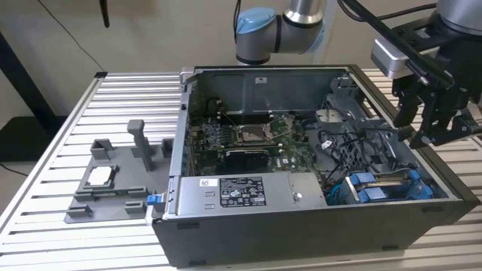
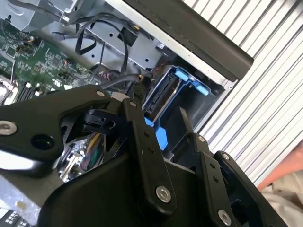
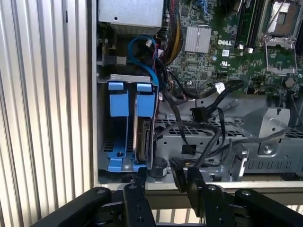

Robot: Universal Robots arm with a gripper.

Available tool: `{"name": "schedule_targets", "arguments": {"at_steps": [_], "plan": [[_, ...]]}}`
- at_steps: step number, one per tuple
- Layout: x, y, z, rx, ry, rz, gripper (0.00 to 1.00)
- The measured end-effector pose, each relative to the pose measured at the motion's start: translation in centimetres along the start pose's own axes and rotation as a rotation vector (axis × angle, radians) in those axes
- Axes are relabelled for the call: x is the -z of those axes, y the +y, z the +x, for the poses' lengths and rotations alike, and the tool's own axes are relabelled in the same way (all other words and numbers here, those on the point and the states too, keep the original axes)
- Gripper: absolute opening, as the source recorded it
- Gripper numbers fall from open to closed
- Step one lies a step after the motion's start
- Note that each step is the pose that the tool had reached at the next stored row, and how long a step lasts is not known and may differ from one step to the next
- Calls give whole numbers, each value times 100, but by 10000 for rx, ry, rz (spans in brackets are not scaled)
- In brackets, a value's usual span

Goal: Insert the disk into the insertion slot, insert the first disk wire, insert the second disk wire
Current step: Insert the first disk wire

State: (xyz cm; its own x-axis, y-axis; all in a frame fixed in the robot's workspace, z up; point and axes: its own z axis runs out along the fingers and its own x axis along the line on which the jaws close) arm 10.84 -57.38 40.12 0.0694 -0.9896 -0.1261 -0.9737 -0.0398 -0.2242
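An open computer case (image 1: 316, 226) lies on a slatted metal surface (image 1: 128, 96), its inside facing up. In the exterior view the robot arm (image 1: 283, 31) reaches in from behind the case, and its black gripper (image 1: 412, 132) hangs in the air over the case wall on the exterior view's right, above and apart from the parts inside. The fingers (image 3: 140, 182) stand moderately apart and nothing is held between them; both wrist views show open space in the gap. The disk (image 3: 143, 137) sits on its edge inside the insertion slot (image 3: 124, 77), a dark-grey metal cage in the case's near corner on the exterior view's right. The disk's blue carrier (image 3: 146, 101) shows at its end, with a second blue tab just beside it over the neighbouring bay. In the second wrist view the disk (image 2: 158, 94) is seen between the two fingers, well below them. Loose black cables (image 3: 208, 101) lie across the metal frame beside the cage, and one black plug rests there apart from the disk; whether any wire is joined to the disk cannot be told. A green motherboard (image 1: 249, 135) fills the middle of the case, and a labelled silver power-supply box (image 1: 241, 192) sits along its near side. A grey fixture (image 1: 113, 180) stands on the surface to the exterior view's left
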Motion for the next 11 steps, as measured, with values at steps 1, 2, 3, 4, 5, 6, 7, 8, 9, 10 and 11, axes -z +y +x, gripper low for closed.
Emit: {"name": "schedule_targets", "arguments": {"at_steps": [1, 2, 3, 4, 5, 6, 7, 8, 9, 10, 11], "plan": [[-18, 4, -14, 26, -4, 9, 47], [-31, 6, -31, 49, -10, 12, 47], [-43, 7, -52, 76, -16, 14, 47], [-51, 7, -72, 106, -23, 14, 47], [-56, 7, -87, 133, -27, 12, 47], [-58, 7, -97, 166, -28, 8, 47], [-60, 6, -105, 202, -31, 4, 47], [-61, 6, -111, 238, -32, 0, 47], [-63, 5, -112, 268, -36, -2, 47], [-64, 1, -112, 292, -39, -5, 47], [-68, -2, -112, 316, -44, -7, 45]]}}
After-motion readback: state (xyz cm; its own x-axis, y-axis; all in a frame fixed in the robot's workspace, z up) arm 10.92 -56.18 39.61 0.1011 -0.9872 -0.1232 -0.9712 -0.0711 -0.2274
